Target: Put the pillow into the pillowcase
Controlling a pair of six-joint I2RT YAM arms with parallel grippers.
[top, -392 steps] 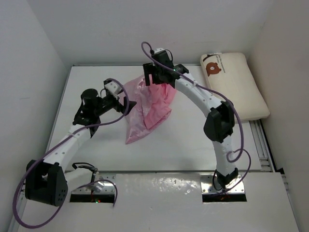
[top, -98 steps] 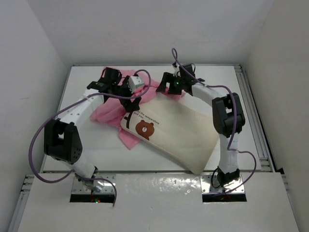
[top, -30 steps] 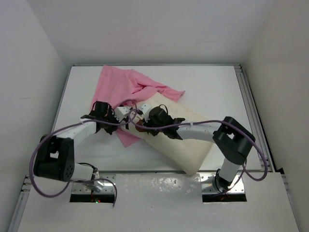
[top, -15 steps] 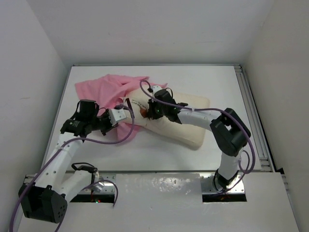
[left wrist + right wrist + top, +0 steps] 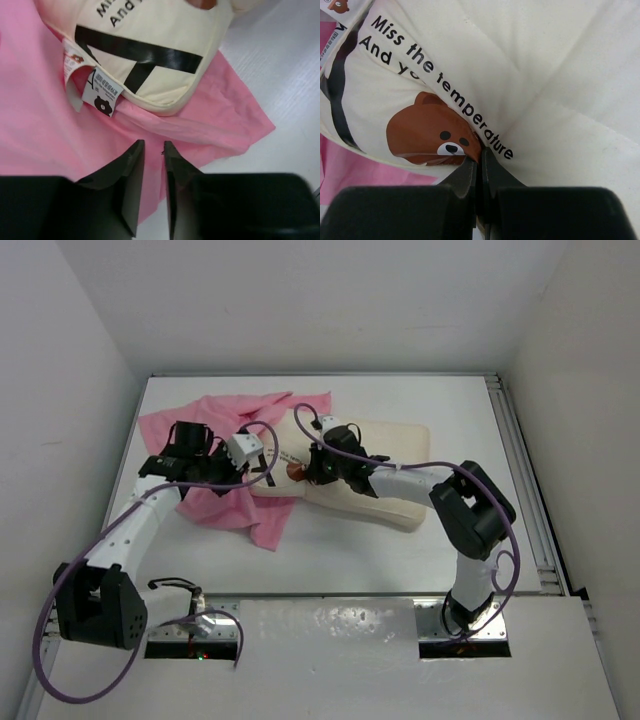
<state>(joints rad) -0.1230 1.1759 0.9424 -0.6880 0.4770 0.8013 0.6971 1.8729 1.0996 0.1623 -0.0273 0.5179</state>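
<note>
White walls close in on three sides of the white counter [image 5: 400, 570]. The pillow [image 5: 395, 440] lies flat near its middle, printed face up. Its printed end rests on top of the pillowcase [image 5: 238, 514]. The pillowcase spreads out wrinkled beyond that end of the pillow, on the left arm's side, and one pink tongue reaches past the pillow's near corner.

The right claw [image 5: 476, 161] is pressed together on a pinch of the pillow's cover, just beside the bear face [image 5: 432, 132] and below the dark lettering [image 5: 440, 85]. Creases run out from its tips. The left claw [image 5: 151, 146] hangs over the pink cloth just off the pillow's corner, near the sewn labels [image 5: 102, 95]. Its fingers stand close, with pink showing through the thin slit between them, and I cannot tell whether any cloth is nipped.

Half a second ago the pink cloth was bunched along the pillow's far side and the left claw stood farther from the pillow. Now the cloth lies wider toward the pillow's near side. Thirteen seconds back the pillow lay off at the counter's right edge, and the pillowcase lay on the counter below both open claws.
</note>
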